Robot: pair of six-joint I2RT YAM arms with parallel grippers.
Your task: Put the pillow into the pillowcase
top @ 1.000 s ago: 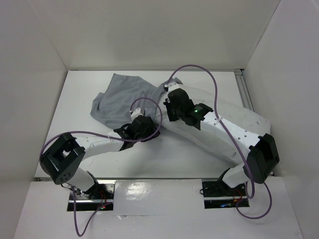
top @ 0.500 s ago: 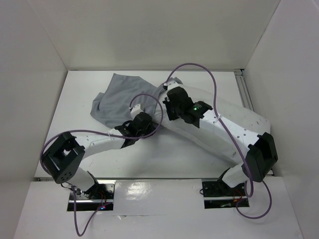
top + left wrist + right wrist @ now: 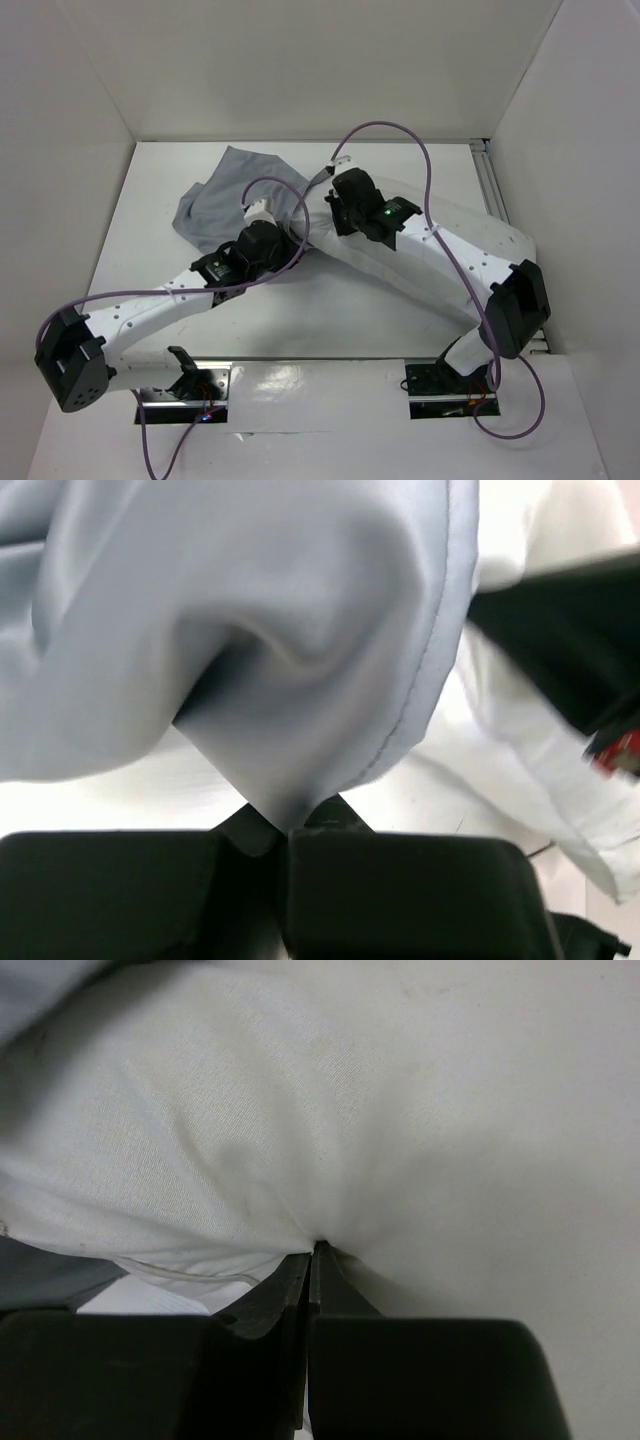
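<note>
**Left claw** (image 3: 290,828): jaws pressed together on a pinch of the pillowcase (image 3: 300,630). The grey cloth comes to a point between the black fingers, and a stitched hem runs up the fold just right of the pinch. From above, this claw sits left of the desk's middle, at the near edge of the grey heap.

**Right claw** (image 3: 312,1250): jaws closed on a tuck of the pillow (image 3: 400,1110). The white fabric puckers into creases that radiate from the fingertips. Grey cloth shows at the left edge of this wrist view, above and below the white bulge.

**Pillowcase** (image 3: 235,185): limp and wrinkled, lying in a crumpled heap on the far left-centre of the desk. Its right side meets the pillow's far-left end, where the two claws work close together.

**Pillow** (image 3: 505,245): plump and white, lying on a diagonal from the desk's middle toward the near right, mostly under the right arm (image 3: 518,305). How far its end sits inside the grey cloth cannot be told.

**Left arm** (image 3: 140,310): stretched low from the near left corner toward the centre.

**Cable** (image 3: 430,170): purple, looping high over the right arm; a second loop rises over the left wrist.

**Desk** (image 3: 150,230): white surface, enclosed by plain white walls (image 3: 300,70) on the left, far and right sides.
</note>
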